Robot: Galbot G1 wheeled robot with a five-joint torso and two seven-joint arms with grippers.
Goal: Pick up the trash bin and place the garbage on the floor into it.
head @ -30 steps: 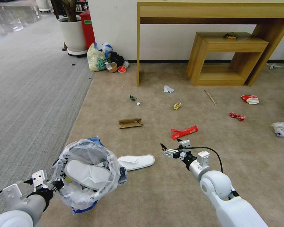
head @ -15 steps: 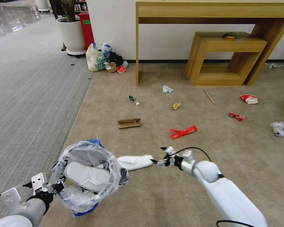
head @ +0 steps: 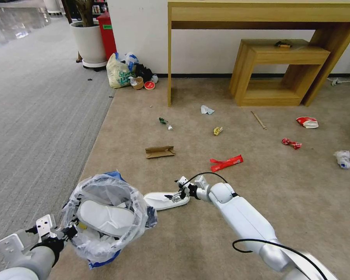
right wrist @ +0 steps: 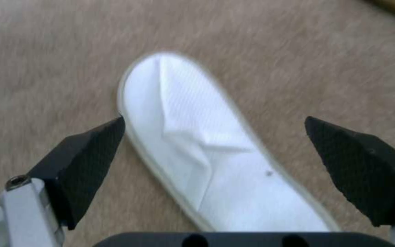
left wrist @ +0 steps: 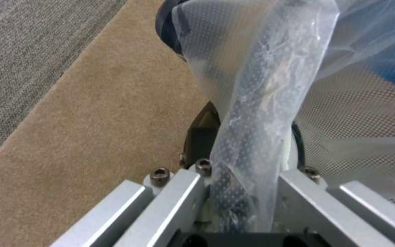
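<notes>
1. The left gripper [head: 68,232], at the lower left of the head view, has its fingers clamped on the trash bin [head: 105,216]'s rim and plastic liner; one white slipper lies inside.
2. The right gripper [head: 174,195], fingers spread wide, hangs over the second slipper [head: 159,200] on the floor [head: 206,237], just right of the bin.
3. Step in hand: collecting that slipper. The next move likely calls for lowering to straddle it, then closing.

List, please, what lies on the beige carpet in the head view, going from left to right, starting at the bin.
trash bin → white slipper → red wrapper → wooden stick → small red wrapper → crumpled white cup
</notes>
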